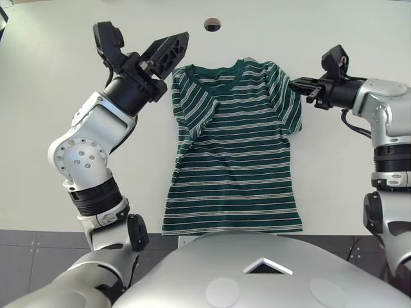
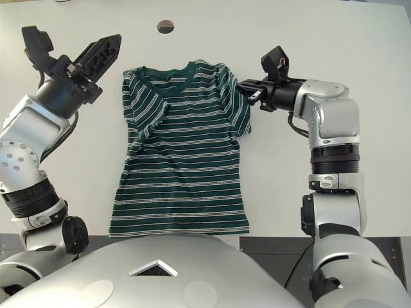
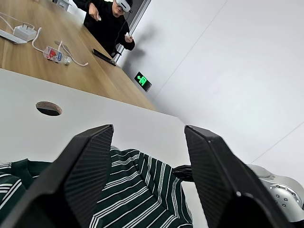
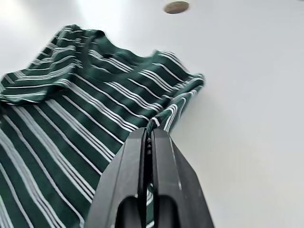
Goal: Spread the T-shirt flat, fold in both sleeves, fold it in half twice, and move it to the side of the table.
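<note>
round hole [image 1: 212, 24]; farther off, wooden desk [image 3: 95, 76] bearing white adapter [image 3: 23, 32].

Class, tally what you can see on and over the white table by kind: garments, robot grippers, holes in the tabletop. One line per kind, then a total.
T-shirt, green with white stripes: 1
Grippers: 2 (left gripper open, right gripper shut on the T-shirt)
Round hole: 1
Total: 4

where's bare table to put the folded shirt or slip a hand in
Widest bare table: right of the T-shirt, nearer than the right gripper. Also the far strip beyond the collar, beside the round hole. Crowded at the shoulders: the left gripper open, the right shut on a sleeve.
</note>
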Motion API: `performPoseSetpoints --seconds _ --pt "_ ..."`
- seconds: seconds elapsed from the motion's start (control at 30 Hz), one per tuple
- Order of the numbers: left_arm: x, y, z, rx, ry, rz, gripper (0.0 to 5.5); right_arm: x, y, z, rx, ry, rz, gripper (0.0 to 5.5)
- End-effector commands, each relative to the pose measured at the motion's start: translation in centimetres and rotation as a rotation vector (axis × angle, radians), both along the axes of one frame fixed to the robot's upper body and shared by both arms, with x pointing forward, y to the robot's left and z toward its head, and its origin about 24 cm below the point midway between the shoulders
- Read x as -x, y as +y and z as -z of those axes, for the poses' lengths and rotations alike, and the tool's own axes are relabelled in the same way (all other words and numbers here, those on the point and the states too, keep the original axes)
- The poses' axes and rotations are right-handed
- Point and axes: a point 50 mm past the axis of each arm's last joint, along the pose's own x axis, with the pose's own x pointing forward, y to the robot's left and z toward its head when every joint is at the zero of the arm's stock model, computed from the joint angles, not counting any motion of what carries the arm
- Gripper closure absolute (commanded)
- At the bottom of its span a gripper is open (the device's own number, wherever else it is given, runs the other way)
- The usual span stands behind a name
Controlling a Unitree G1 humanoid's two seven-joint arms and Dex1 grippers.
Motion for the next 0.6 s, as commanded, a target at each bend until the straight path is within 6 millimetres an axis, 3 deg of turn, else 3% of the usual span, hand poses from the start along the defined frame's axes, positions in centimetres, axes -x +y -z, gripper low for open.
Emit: performPoseSetpoints --seconds 0.03,0.33,0.57,0.6 --pt "-0.1 0.8 0.3 -0.017 0.006 -0.016 2.70 0.1 2.3 -0.6 -0.012 -0.014 -0.055 5.37" --pt "-0.2 1.5 0.8 -0.005 0.006 -0.028 2.70 -0.5 7.2 0.6 -0.168 0.091 -0.019 5.37" --pt "-0.5 0.9 0.3 0.004 0.004 -0.028 2.70 -1.1 8.7 2.8 -0.197 0.147 0.076 5.37" --pt "-0.6 0.9 0.4 0.004 0.005 -0.030 2.70 -1.1 8.6 3.1 -0.186 0.151 0.085 5.15"
